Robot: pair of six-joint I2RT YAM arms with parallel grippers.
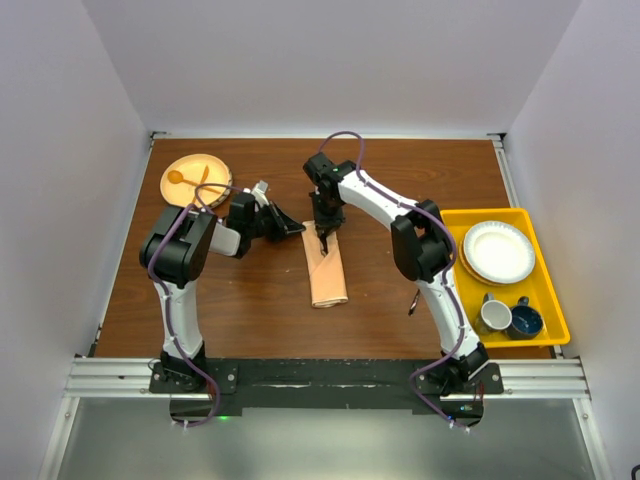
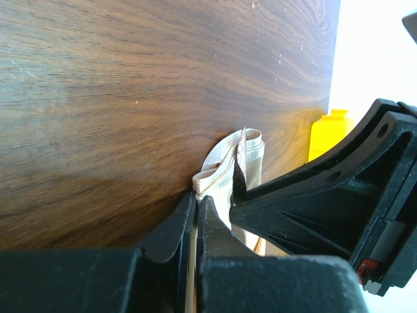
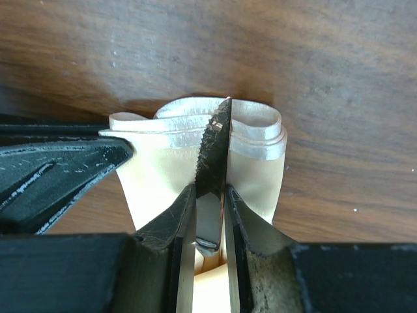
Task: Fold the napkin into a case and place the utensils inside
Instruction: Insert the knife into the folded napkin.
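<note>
Clenched on a dark knife, the right claw holds the blade upright between its fingers, serrated edge to the left in the right wrist view. The knife tip stands at the upper, open end of the case, where several folded layers of shiny peach cloth gape apart. How far the blade reaches into the opening cannot be told.

Entering from the left of that view, the left claw meets the upper left corner of the case. Its fingers are pressed together, and the left wrist view shows a thin pale edge of cloth caught between them.

In the top view the case lies as a narrow strip at the centre of the brown table, long axis running up and down the frame, with both claws at its upper end.

Containers: a yellow tray sits at the right edge of the table. Its upper half holds a white plate, with an orange rim showing beneath it. Its lower half holds a white mug and a blue mug, side by side. At the upper left of the table a round wooden plate carries a pale wooden spoon and a wooden fork, well apart from the case.
</note>
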